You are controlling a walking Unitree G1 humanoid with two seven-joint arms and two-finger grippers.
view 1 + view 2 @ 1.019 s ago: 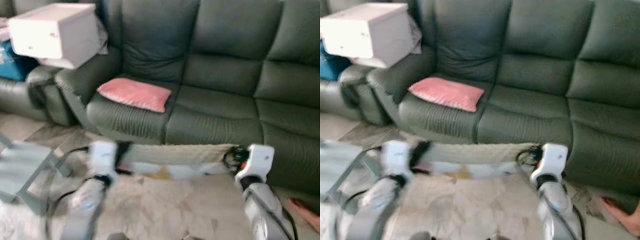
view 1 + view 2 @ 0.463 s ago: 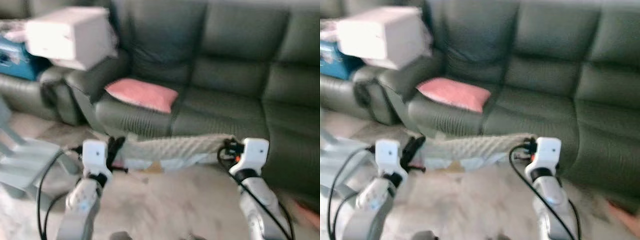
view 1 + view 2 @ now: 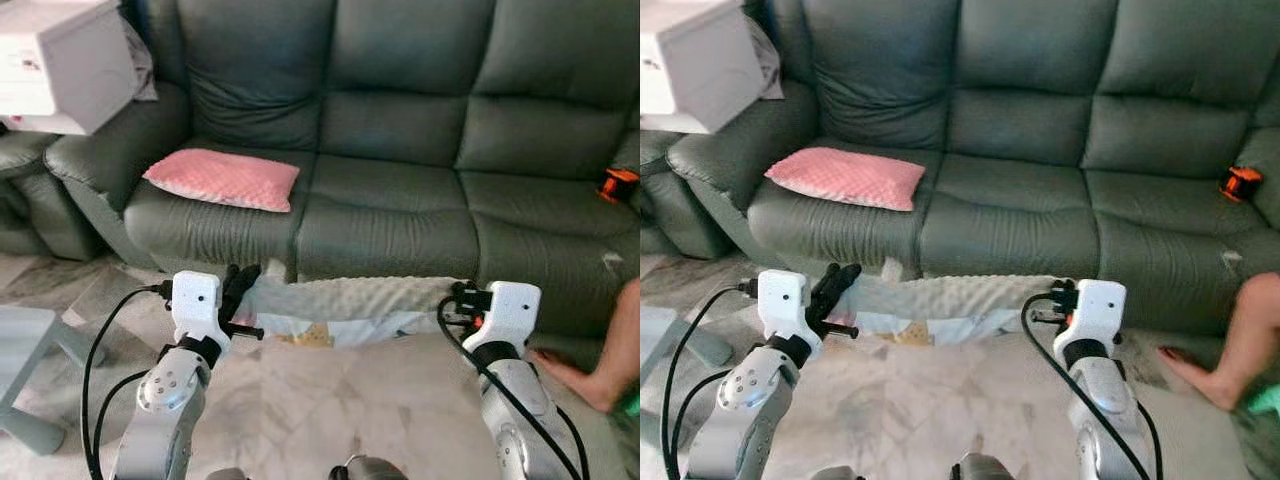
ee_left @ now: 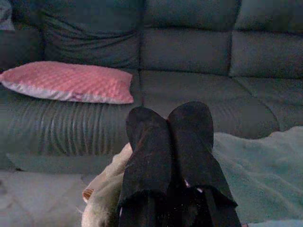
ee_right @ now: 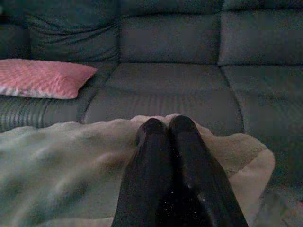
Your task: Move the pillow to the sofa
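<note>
**Pillow held up in front of the sofa**

Dark green sofa (image 3: pixel 400 150) across the back, marble floor (image 3: pixel 340 400) below. The cream pillow (image 3: pixel 350 300) hangs stretched between both arms, just short of the seat edge. Left gripper (image 3: pixel 238 290) pinches its left end, right gripper (image 3: pixel 458 300) its right, fingers closed tight. Pink cushion (image 3: pixel 222 178) sits on the left seat.

A pink cushion (image 3: pixel 222 179) lies at the frame's left. A white box (image 3: pixel 60 62) sits in the upper left corner. A small orange object (image 3: pixel 617 184) rests at the right edge. A person's foot (image 3: pixel 570 374) touches the marbled floor (image 3: pixel 340 400) at lower right.
</note>
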